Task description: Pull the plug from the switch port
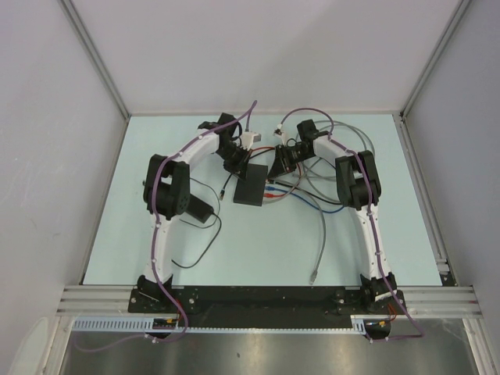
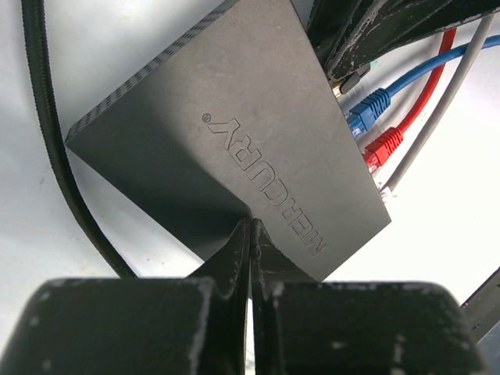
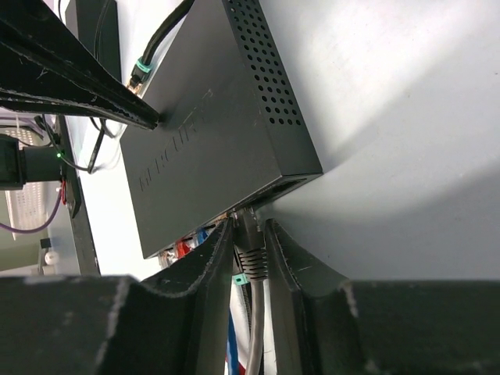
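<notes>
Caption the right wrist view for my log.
Right gripper pinching the grey-cabled plug at the switch port, left gripper touching the switch top.

Pale blue table (image 1: 258,250), grey walls (image 1: 266,55), aluminium rail (image 1: 98,298)

A pale blue-green table top (image 1: 266,250) lay between plain grey walls (image 1: 47,141), with a ribbed aluminium rail (image 1: 266,295) along its near edge. A small black power adapter block (image 1: 201,209) sat on the left part of the table, and its thin black cord (image 1: 211,242) curled toward the near edge. A blue network cable (image 2: 437,66) and a red network cable (image 2: 433,86) ran side by side. A long grey cable (image 1: 322,242) trailed toward the rail, and its free end (image 1: 312,276) rested on the table.
</notes>
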{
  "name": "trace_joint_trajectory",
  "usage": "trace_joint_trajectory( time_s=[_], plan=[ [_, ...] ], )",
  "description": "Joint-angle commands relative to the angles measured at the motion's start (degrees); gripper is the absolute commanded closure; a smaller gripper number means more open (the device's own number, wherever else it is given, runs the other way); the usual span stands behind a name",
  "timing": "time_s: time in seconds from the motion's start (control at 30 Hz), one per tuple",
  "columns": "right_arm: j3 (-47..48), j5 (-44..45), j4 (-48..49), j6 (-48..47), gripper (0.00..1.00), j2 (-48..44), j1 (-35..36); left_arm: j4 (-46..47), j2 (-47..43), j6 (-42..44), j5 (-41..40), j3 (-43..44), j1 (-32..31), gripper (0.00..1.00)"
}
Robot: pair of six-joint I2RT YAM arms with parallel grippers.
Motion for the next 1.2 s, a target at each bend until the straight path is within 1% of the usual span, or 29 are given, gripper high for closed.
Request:
trace_joint_trajectory(
  time_s=[0.0,0.07,0.17,0.23,0.27,0.5,0.57,0.8,0.87,0.93,0.97,1.0,1.03,1.07,1.17],
  plan=[
    [-0.82,7.70,-2.04,-1.29,0.75,4.31,0.23,0.55,2.35,0.19,-2.92,-1.26,-0.65,1.00],
    [-0.99,8.31,-1.87,-1.20,0.76,4.13,0.32,0.55,2.35,0.19,-2.92,-1.43,-0.74,1.00],
    [-1.08,10.49,-1.17,-0.59,0.82,3.52,0.58,0.55,2.35,0.19,-3.18,-1.52,-0.83,1.00],
    [-1.34,12.43,-0.99,-0.41,0.99,3.08,1.20,0.55,2.53,0.01,-3.09,-1.78,-0.91,1.00],
    [-1.61,14.79,-0.64,-0.32,1.00,2.56,1.37,0.37,2.44,-0.07,-3.27,-1.87,-0.92,1.00],
    [-2.66,16.22,-0.81,0.21,1.00,1.68,1.29,0.55,2.44,-0.43,-1.86,-0.99,-1.18,1.00],
    [-3.80,16.22,-0.12,2.31,1.00,1.41,0.32,0.55,2.35,-0.34,-2.30,-1.17,-1.27,1.00],
    [-4.42,11.74,-0.99,2.05,1.00,0.18,-0.91,0.99,2.09,-0.08,-3.09,-1.96,-1.35,1.00],
    [-2.41,12.26,-0.64,1.97,1.00,1.31,-1.08,0.99,2.00,0.19,-3.53,-1.96,-1.35,1.00],
    [3.63,12.97,-0.72,1.97,1.00,3.07,-1.17,0.90,2.00,0.19,-3.71,-2.05,-1.53,1.00],
    [6.71,12.97,-3.08,2.14,1.00,6.21,-1.17,0.72,2.09,0.28,-3.71,-2.05,-1.53,1.00],
    [12.48,12.88,-4.49,2.49,1.00,7.72,-1.17,0.64,2.00,0.28,-3.71,-2.13,-1.70,1.00],
    [14.19,12.71,-6.33,2.75,1.00,8.78,-1.35,0.55,2.17,0.19,-3.71,-2.05,-1.71,1.00],
    [14.56,12.62,-6.35,3.10,1.00,9.23,-1.43,0.63,2.26,0.28,-3.62,-2.13,-1.71,1.00],
    [9.66,11.57,-7.22,2.15,1.00,6.87,-1.70,0.55,2.26,0.28,-3.62,-2.31,-1.79,1.00]
  ],
)
